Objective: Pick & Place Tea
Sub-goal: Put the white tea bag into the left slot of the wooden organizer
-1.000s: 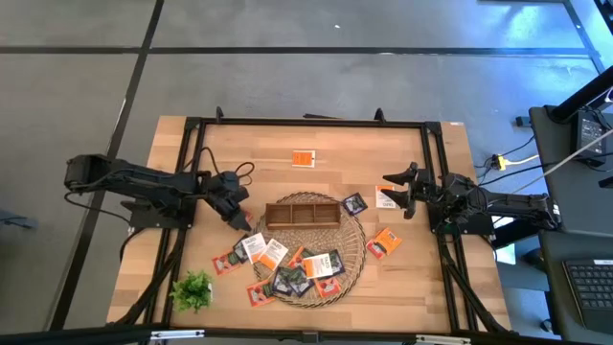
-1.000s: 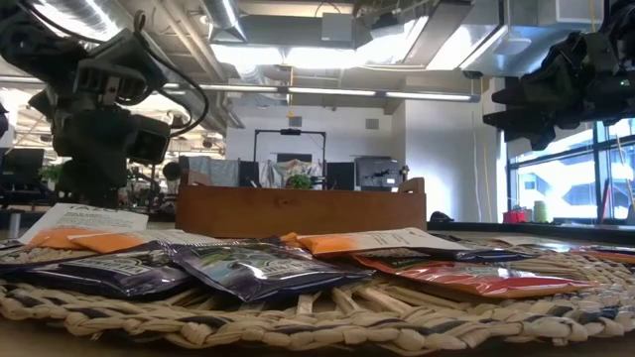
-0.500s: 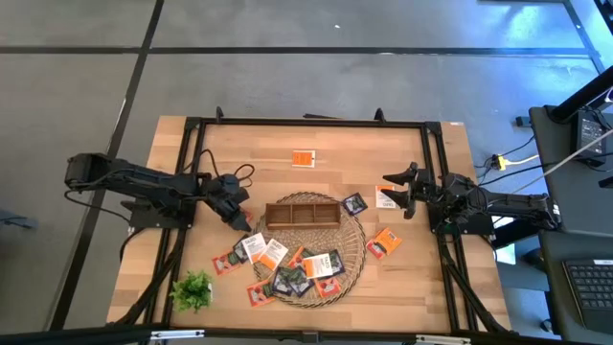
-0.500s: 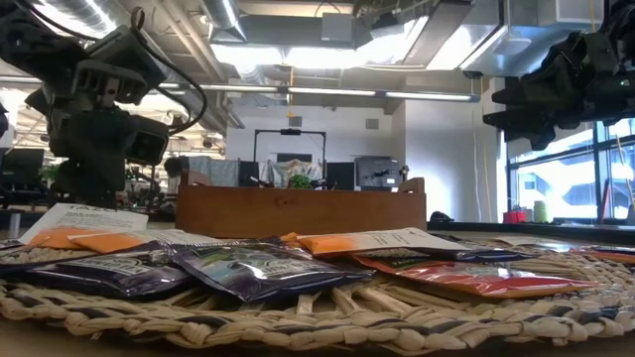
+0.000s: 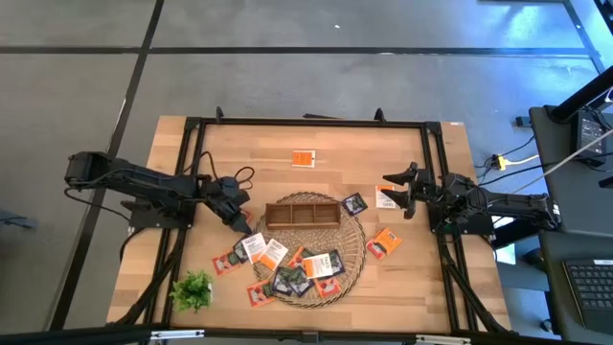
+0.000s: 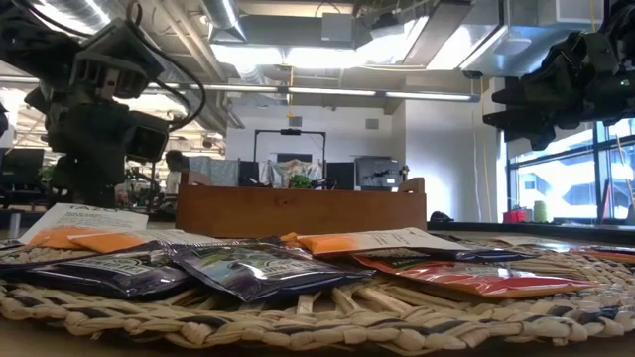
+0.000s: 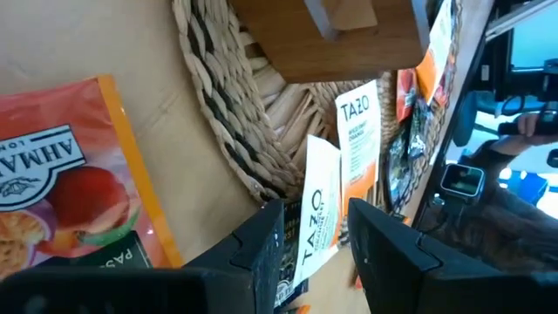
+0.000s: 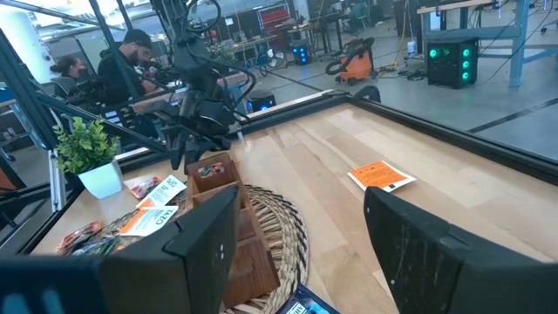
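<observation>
Tray on mat | sachets scattered | plant near corner

My left gripper nudges a touch left by the wicker mat's left edge, its wrist tilting slightly in the low view. A person now shows behind my arm, far back.

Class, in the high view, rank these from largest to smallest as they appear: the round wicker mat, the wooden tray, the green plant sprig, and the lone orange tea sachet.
1. Round wicker mat
2. Wooden tray
3. Green plant sprig
4. Lone orange tea sachet
</observation>
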{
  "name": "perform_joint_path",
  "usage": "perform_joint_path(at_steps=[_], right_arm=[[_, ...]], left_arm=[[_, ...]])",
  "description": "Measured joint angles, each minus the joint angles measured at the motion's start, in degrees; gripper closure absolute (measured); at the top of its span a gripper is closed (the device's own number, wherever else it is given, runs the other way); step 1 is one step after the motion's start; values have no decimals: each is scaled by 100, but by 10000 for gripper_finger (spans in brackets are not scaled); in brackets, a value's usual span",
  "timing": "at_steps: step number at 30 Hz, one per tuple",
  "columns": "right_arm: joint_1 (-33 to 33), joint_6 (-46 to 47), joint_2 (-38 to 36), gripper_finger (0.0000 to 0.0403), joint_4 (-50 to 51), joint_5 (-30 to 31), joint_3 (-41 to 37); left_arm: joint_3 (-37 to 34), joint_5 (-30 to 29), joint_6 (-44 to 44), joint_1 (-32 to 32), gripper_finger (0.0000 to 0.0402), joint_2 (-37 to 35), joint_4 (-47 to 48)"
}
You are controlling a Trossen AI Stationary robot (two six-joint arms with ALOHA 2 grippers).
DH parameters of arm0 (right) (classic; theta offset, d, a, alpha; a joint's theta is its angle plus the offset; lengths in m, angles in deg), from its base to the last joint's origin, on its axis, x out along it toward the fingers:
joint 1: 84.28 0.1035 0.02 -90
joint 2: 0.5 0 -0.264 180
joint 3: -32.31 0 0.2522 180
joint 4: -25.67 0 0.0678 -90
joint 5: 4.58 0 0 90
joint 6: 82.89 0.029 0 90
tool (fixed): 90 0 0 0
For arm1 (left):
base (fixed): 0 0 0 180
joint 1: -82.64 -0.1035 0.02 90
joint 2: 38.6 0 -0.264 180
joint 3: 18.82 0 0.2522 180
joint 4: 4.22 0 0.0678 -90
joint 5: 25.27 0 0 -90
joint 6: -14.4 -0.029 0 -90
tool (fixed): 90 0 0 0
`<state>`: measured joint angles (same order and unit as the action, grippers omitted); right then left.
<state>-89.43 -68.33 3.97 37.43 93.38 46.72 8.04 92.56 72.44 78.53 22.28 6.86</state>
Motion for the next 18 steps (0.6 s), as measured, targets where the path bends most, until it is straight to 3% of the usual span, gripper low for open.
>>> perform_joint_path(at_steps=[5, 18], right_arm=[[0, 0, 0, 156, 0, 0, 0], [0, 12, 0, 156, -1, 0, 0]], left_arm=[[0, -256, 81, 152, 276, 2, 3], [-4, -270, 184, 231, 276, 328, -261]])
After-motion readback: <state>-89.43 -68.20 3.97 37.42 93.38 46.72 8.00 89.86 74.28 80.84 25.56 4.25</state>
